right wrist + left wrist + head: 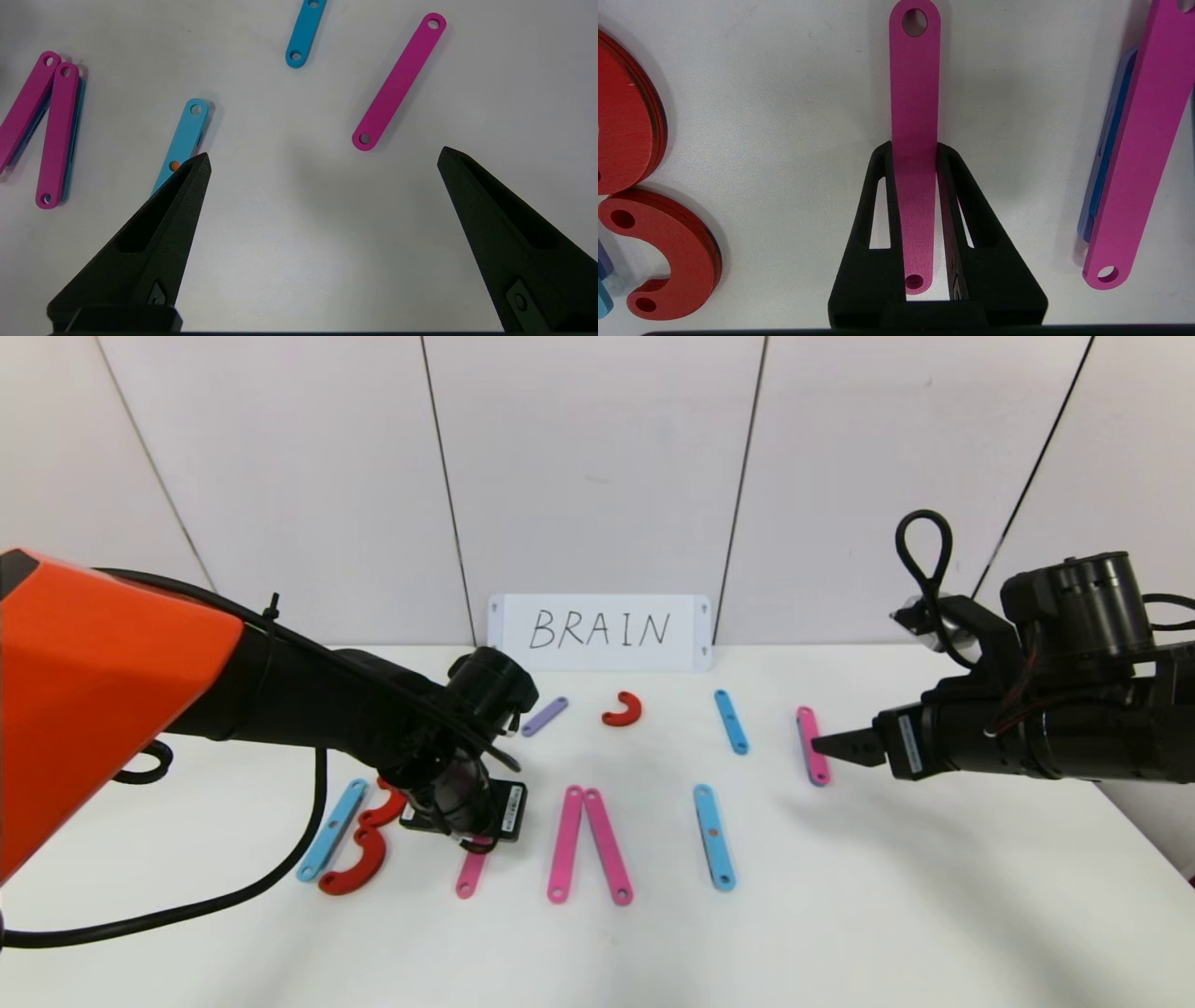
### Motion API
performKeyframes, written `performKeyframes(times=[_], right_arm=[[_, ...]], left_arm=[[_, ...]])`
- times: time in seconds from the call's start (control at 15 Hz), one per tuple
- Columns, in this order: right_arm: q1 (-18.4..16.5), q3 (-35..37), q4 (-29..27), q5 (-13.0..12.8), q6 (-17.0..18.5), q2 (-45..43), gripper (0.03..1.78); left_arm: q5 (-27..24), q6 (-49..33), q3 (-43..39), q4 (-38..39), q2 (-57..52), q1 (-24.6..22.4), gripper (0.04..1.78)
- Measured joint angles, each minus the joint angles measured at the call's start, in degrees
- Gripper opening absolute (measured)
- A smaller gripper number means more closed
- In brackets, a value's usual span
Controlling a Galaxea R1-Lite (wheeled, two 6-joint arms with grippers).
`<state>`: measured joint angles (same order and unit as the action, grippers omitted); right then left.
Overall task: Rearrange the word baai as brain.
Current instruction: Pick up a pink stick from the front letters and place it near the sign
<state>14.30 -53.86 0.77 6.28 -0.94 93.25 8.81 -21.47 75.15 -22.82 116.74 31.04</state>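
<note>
The letters lie flat on the white table (840, 896). At the left, a light-blue bar (331, 829) and two red curves (359, 859) form a B. My left gripper (476, 840) points down, shut on a short pink bar (471, 873). In the left wrist view that bar (915, 93) runs between the fingers (882, 186). Two pink bars (586, 845) form an inverted V, with a light-blue bar (714, 837) to their right. My right gripper (822, 744) is open and empty, beside a pink bar (812, 756).
A lilac bar (544, 716), a red curve (623, 709) and a light-blue bar (731, 721) lie farther back. The white BRAIN card (599, 632) leans on the wall. In the right wrist view the pink bar (399, 81) lies ahead of the open gripper (324, 156).
</note>
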Motion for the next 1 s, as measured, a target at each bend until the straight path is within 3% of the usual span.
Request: performKeyframes(times=[0.73, 1.0], right_arm=[[-1.44, -0.85, 0.0, 1.13, -0.11, -1.41, 1.7], [-5.99, -1.54, -0.02, 5.32, -0.43, -2.16, 1.7]], left_arm=[[0.11, 0.94, 0.12, -0.46, -4.86, -0.06, 0.27], [0.09, 3.91, 5.55, -1.02, -6.9, -0.01, 0.27]])
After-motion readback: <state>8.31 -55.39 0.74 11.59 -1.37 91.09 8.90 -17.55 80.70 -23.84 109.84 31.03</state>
